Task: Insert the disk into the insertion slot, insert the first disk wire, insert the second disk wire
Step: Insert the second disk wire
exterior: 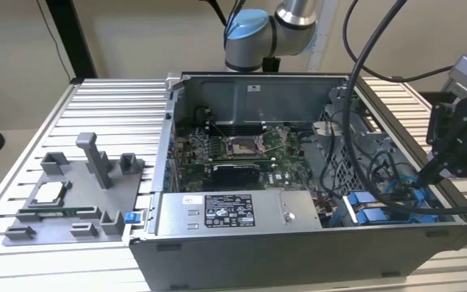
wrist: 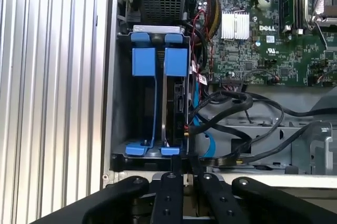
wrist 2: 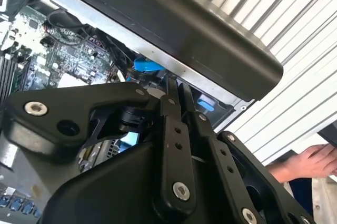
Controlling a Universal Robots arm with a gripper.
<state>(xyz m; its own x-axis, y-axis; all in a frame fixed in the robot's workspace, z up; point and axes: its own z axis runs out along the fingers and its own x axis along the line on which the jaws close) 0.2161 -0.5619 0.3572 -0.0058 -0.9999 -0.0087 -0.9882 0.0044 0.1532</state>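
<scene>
Findings. The open computer case (exterior: 298,255) stands on the slatted bench (exterior: 112,109). The insertion slot (wrist: 122,108) sits in the case's corner toward the exterior view's right, against the side wall.

Disk: in the first wrist view the disk (wrist: 176,103) stands on edge inside the slot, its blue carrier tabs level with the neighbouring blue rail. Judged seated; step one appears complete.

Wires: a bundle of black cables (wrist: 231,100) and a flat blue cable (wrist: 208,147) run up to the disk's connector edge. Whether either plug is fully home cannot be confirmed. Judged: one or both wire steps may be outstanding.

Gripper: the gripper (wrist: 184,159) hangs over the case wall just beside the slot's end, close to the cables. Its fingers are drawn together, with nothing visible between them and no contact with the disk.

Other: the grey power supply box (exterior: 217,213) lies along the case's near wall. A person's hand (wrist 2: 305,163) shows beyond the bench edge.
</scene>
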